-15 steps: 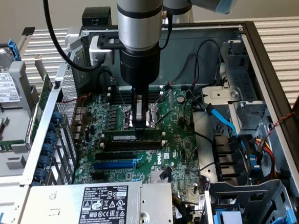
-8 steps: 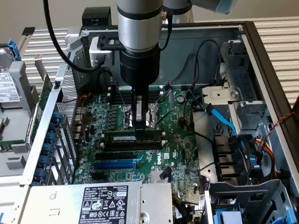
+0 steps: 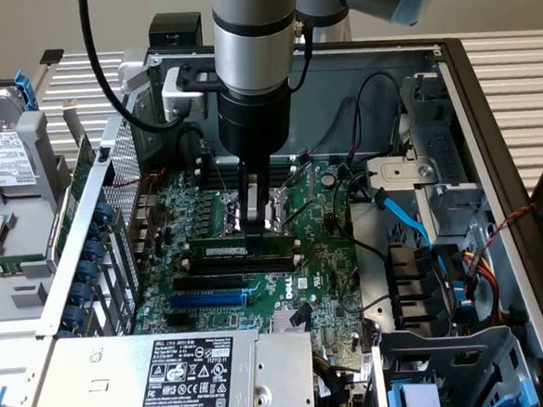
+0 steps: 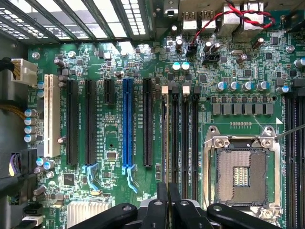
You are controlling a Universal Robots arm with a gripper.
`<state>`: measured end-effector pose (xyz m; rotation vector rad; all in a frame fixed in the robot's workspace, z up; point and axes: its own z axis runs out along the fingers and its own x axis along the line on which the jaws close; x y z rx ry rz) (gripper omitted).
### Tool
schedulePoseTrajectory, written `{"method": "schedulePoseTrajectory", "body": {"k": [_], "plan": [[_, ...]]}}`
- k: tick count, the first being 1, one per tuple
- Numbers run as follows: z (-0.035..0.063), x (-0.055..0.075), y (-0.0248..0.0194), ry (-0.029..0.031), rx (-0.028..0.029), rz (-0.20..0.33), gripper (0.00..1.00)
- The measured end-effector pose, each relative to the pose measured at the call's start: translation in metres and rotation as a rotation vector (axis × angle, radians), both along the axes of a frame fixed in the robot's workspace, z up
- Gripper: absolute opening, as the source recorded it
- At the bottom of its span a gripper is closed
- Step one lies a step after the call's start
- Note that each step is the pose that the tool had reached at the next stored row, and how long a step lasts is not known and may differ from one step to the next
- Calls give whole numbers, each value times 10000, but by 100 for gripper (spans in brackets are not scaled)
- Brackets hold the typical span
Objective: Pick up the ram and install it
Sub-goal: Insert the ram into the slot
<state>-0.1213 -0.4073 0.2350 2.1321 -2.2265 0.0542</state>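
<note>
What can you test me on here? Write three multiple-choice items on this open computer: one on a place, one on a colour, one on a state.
1. The memory stick is
A. lying flat on a hard drive
B. on edge at the black slots, right under the claw
C. held high above the case

2. The coloured slot with black slots on both sides is
A. red
B. yellow
C. blue

3. The claw is
A. shut on the memory stick
B. wide open
C. holding a cable

Answers:
1 B: in the exterior view the stick stands on its long edge on the circuit board, with the claw directly over it.
2 C: the wrist view shows a bright blue slot among the black ones.
3 A: in the wrist view the fingers come together in line with the stick's thin top edge.
</note>
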Motion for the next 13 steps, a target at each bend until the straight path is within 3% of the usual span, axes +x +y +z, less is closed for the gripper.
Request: {"method": "schedulePoseTrajectory", "body": {"k": [13], "plan": [[-28,-2,1,-1,1,18,13]]}}
